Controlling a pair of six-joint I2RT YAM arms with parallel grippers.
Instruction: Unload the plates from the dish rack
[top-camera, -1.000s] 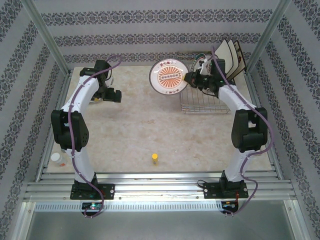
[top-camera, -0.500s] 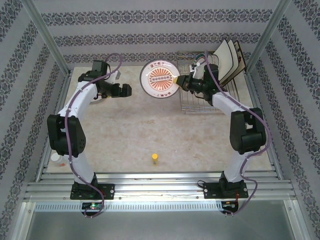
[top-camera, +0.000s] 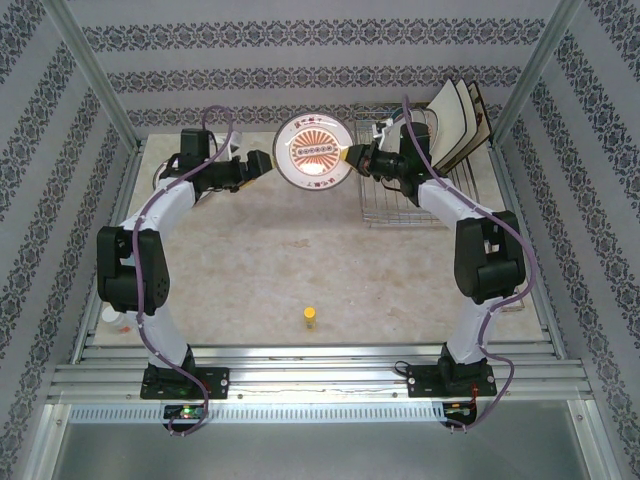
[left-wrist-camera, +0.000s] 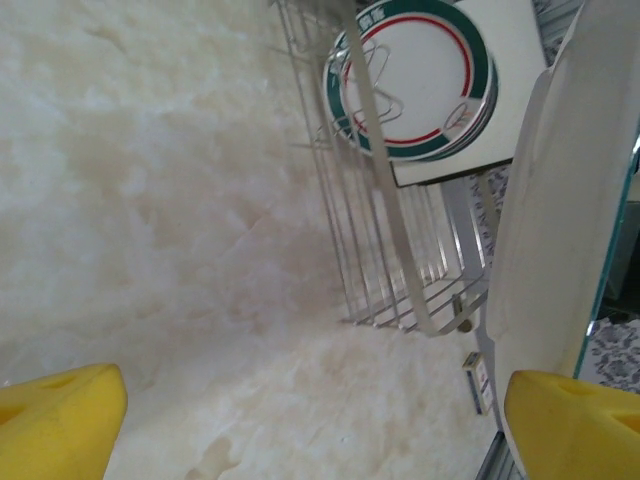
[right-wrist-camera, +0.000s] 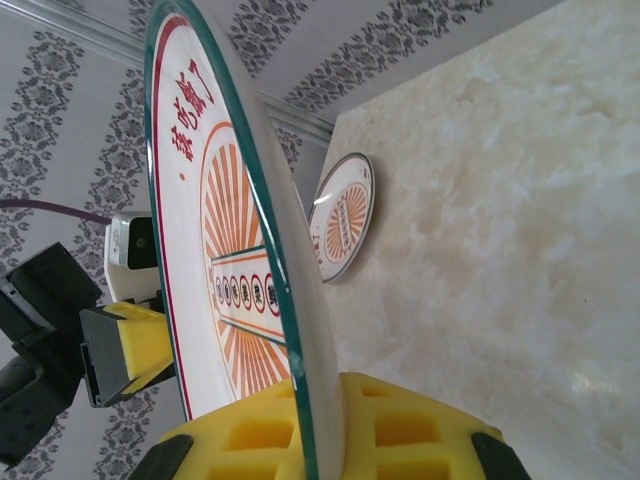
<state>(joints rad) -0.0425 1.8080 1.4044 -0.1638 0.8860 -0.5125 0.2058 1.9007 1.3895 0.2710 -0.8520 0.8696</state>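
Grips 1 round plate (top-camera: 316, 150) by its rim in the right pincer (top-camera: 351, 157), clamped tight on it, and holds it roughly level in the air just left of the dish rack (top-camera: 395, 205), with the orange-red face toward the overhead camera and well clear of the tabletop (top-camera: 300, 250). Brings the left pincer (top-camera: 262, 163) in from the opposite side, spread wide and gripping nothing. Shows, in the left wrist view, the plate's free edge just beside 1 yellow pad (left-wrist-camera: 575, 425) with no squeeze on it. Reads as a hand-over about to happen rather than a set-down. Counts as partly done: has 1 second round plate (right-wrist-camera: 340, 228) resting on the tabletop near the back wall, out of the rack. Has the square plates (top-camera: 458, 112) upright among the tines at the rack's far right end, apparently untouched. Has more round plates still standing in the rack. Left to do, by this reckoning: pass or place the plate in the air, then lift out each remaining plate in turn and lay it on the tabletop.
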